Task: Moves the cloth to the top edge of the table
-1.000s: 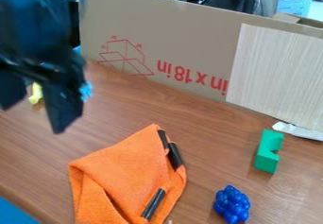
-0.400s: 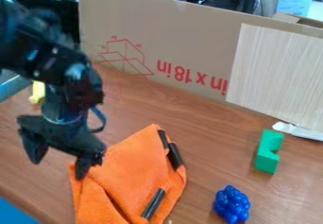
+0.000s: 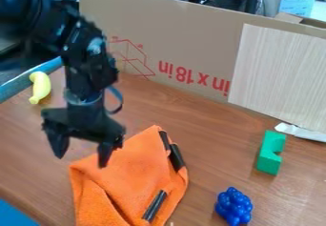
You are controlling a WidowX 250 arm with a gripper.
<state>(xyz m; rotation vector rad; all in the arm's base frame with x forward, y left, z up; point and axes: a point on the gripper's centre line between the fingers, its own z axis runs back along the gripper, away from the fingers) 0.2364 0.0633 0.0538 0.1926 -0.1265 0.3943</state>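
Upper left of the orange cloth (image 3: 130, 175) in camera view, end effector (image 3: 81, 160) hangs, fingers spread, nothing pinched. Cloth lies on near part of table (image 3: 207, 129); one fingertip overlaps its edge, contact unclear. Judged approach: rightward, then down.

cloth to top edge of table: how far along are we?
Early, by the look of it. Done: at most the approach; the gripper is at the cloth's upper-left side, fingers apart. In hand: nothing between the fingers; contact with the orange cloth can't be told. Left: grasp, carry, release. The cloth lies low in the view, well short of the table's top edge by the cardboard.
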